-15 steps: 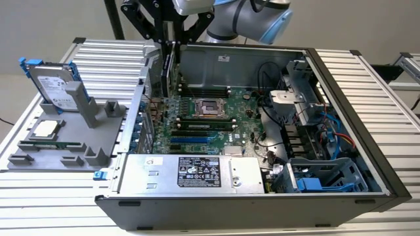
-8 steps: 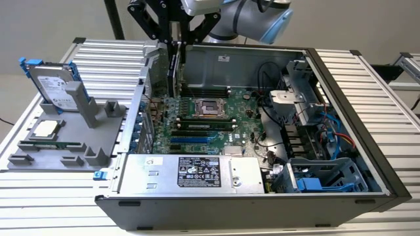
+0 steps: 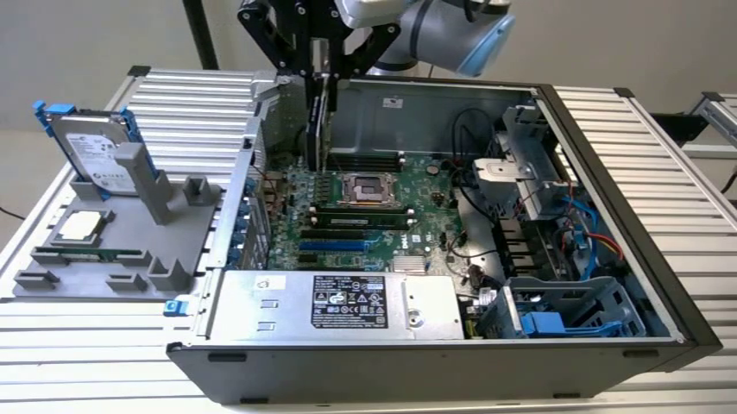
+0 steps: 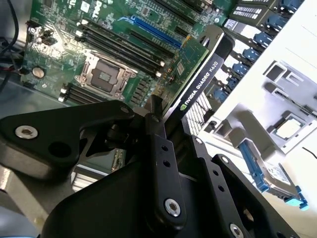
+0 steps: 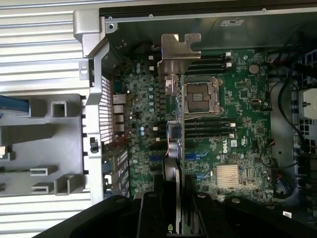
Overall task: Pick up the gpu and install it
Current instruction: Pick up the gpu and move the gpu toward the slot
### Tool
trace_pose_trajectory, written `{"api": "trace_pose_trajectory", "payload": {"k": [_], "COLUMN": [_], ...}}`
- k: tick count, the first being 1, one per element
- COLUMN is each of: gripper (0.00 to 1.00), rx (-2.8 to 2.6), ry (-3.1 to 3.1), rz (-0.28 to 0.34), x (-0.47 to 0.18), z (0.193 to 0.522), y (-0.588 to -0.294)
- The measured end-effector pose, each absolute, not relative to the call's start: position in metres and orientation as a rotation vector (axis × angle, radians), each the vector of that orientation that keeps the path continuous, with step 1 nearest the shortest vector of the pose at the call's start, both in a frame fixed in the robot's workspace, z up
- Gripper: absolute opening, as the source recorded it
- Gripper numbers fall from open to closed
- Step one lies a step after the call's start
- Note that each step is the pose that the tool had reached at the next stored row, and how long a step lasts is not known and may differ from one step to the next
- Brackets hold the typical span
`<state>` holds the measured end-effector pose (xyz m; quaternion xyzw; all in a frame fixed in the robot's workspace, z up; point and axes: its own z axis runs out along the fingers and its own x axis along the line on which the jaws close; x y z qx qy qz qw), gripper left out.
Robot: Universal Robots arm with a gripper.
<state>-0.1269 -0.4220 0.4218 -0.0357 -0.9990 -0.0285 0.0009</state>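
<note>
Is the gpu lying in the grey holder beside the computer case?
No, in the exterior view the gripper holds the gpu upright over the motherboard, away from the grey holder.

The gpu [image 4: 190,62] showed a green lacquered circuit board with a faint sheen, edged by a glossy black plastic shroud. Its bracket [image 5: 181,47] was bare, dull-bright silver sheet metal. The gripper [image 4: 157,106] was matt black, its fingers [image 4: 162,148] smooth and set with small bright metal screws. In the exterior view, the table [image 3: 645,147] was ribbed pale aluminium and the case [image 3: 461,371] rim dark and matt. The power supply [image 3: 276,306] at lower centre was plain silvery steel. The fixture [image 3: 116,250] at the left was matt grey plastic, and the hard drive [image 3: 98,147] silver metal with blue plastic rails.
</note>
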Motion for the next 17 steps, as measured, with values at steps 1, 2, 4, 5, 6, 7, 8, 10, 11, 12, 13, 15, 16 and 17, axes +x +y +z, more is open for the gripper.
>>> {"api": "trace_pose_trajectory", "payload": {"k": [1, 2, 4, 5, 6, 7, 8, 10, 11, 12, 13, 15, 16, 17], "gripper": [0.0, 0.0, 0.0, 0.0, 0.0, 0.0, 0.0, 0.0, 0.0, 0.0, 0.0, 0.0, 0.0, 0.0], "rx": [-0.112, -0.112, -0.112, -0.112, -0.112, -0.112, -0.112, -0.112, -0.112, -0.112, -0.112, -0.112, -0.112, -0.112], "ry": [-3.137, -3.137, -3.137, -3.137, -3.137, -3.137, -3.137, -3.137, -3.137, -3.137, -3.137, -3.137, -3.137, -3.137], "rz": [-0.09, -0.09, -0.09, -0.09, -0.09, -0.09, -0.09, -0.09, -0.09, -0.09, -0.09, -0.09, -0.09, -0.09], "x": [-0.126, -0.124, -0.122, -0.12, -0.119, -0.118, -0.117, -0.115, -0.114, -0.112, -0.111, -0.109, -0.108, -0.107], "z": [0.422, 0.422, 0.422, 0.422, 0.422, 0.422, 0.422, 0.422, 0.422, 0.422, 0.422, 0.422, 0.422, 0.422], "y": [-0.422, -0.422, -0.422, -0.422, -0.422, -0.422, -0.422, -0.422, -0.422, -0.422, -0.422, -0.422, -0.422, -0.422]}}
